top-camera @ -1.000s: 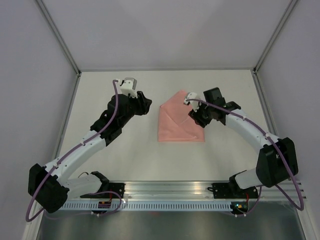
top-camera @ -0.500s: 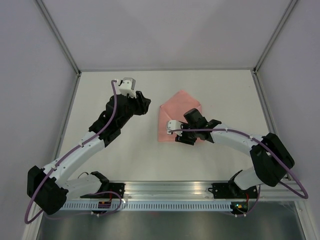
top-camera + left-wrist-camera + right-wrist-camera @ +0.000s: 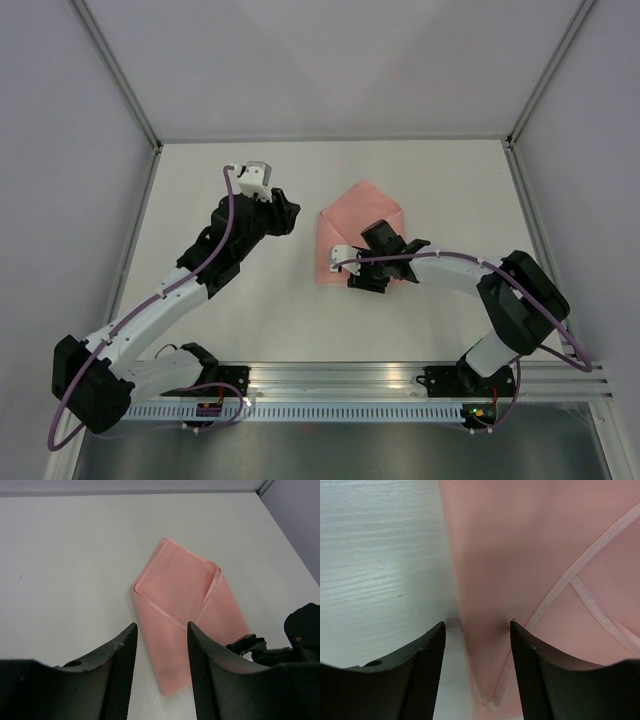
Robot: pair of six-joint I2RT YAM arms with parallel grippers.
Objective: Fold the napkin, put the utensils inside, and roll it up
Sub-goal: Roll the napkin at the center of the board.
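The salmon-pink napkin [image 3: 362, 215] lies folded on the white table, with hemmed flaps crossing on top; it also shows in the left wrist view [image 3: 185, 587] and the right wrist view [image 3: 520, 550]. My right gripper [image 3: 353, 270] is open and low over the napkin's near edge. Its jaws straddle the cloth's near edge, one finger [image 3: 422, 660] over bare table and the other [image 3: 540, 665] over cloth. My left gripper [image 3: 289, 212] is open and empty, just left of the napkin [image 3: 161, 630]. No utensils are in view.
The white table [image 3: 220, 330] is walled on the left, back and right. A metal rail [image 3: 340, 385] with the arm bases runs along the near edge. The right gripper shows at the lower right of the left wrist view [image 3: 285, 650].
My right gripper swung from the napkin's right side across to its near side and came down low over the near edge. My left arm barely moved.
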